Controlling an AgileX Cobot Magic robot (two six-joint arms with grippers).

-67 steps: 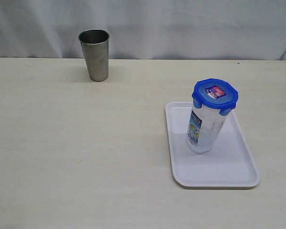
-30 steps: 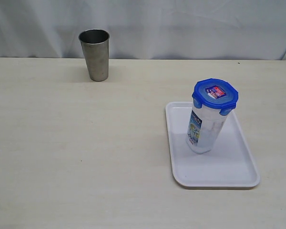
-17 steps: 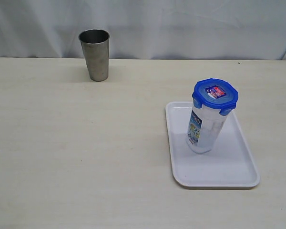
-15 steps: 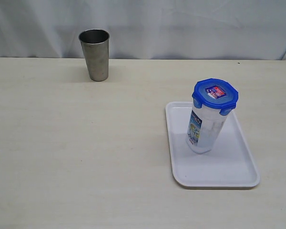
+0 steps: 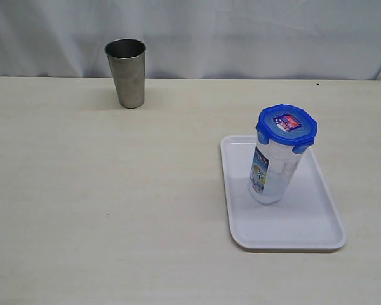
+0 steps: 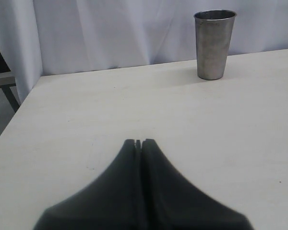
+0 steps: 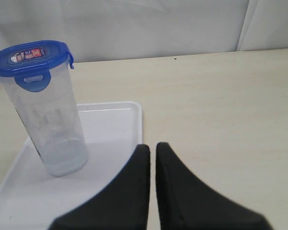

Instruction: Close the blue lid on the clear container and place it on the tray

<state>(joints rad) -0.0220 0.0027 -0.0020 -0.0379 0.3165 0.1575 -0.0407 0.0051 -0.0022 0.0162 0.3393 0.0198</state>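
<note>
The clear container (image 5: 273, 171) stands upright on the white tray (image 5: 305, 222), with the blue lid (image 5: 286, 127) seated on its top and tabs folded down. The right wrist view shows the same container (image 7: 53, 124), lid (image 7: 31, 56) and tray (image 7: 110, 124). My right gripper (image 7: 152, 146) is shut and empty, drawn back from the tray's edge. My left gripper (image 6: 139, 142) is shut and empty over bare table, far from the container. Neither gripper appears in the exterior view.
A grey steel cup (image 5: 126, 73) stands at the back left of the table, also seen as the cup (image 6: 213, 44) in the left wrist view. A white curtain (image 5: 241, 32) hangs behind the pale wooden table (image 5: 114, 190).
</note>
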